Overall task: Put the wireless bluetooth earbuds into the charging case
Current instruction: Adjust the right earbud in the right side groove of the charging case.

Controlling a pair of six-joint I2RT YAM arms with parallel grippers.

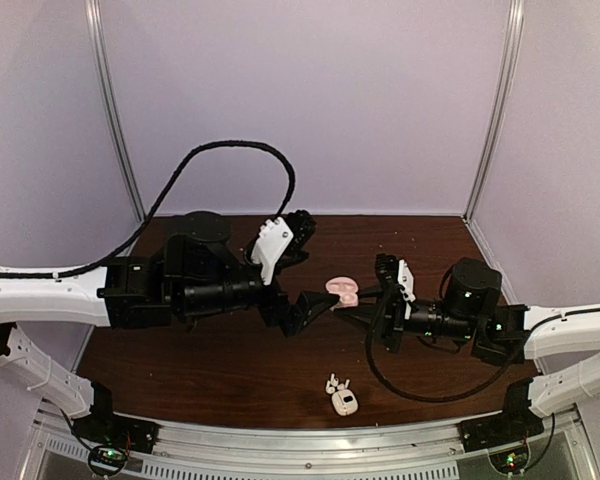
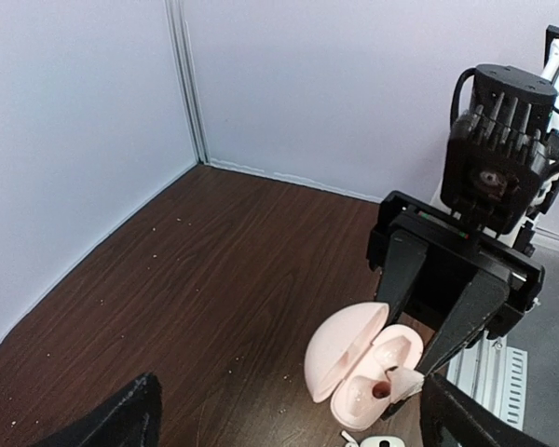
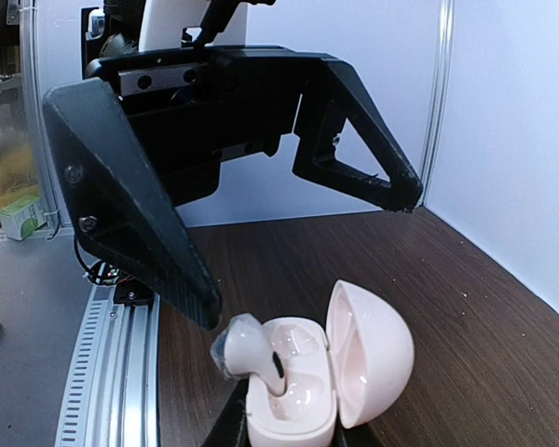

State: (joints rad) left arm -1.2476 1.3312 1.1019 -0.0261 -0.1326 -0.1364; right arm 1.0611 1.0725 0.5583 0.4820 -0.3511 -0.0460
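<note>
One earbud (image 3: 247,349) stands half-seated in the open pink case (image 3: 303,400), which the right gripper (image 1: 348,310) clamps; left gripper (image 3: 303,256) spread apart; second slot looks empty.

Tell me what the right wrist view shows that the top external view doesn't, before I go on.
Only the right wrist view: the inside of the pink case, with a pale earbud set stem-down into one well. Only the top view: a white case and two tiny white pieces, probably earbuds, beside it near the table's front edge. Both: the pink case with its lid open, and the left gripper open close to it.
</note>
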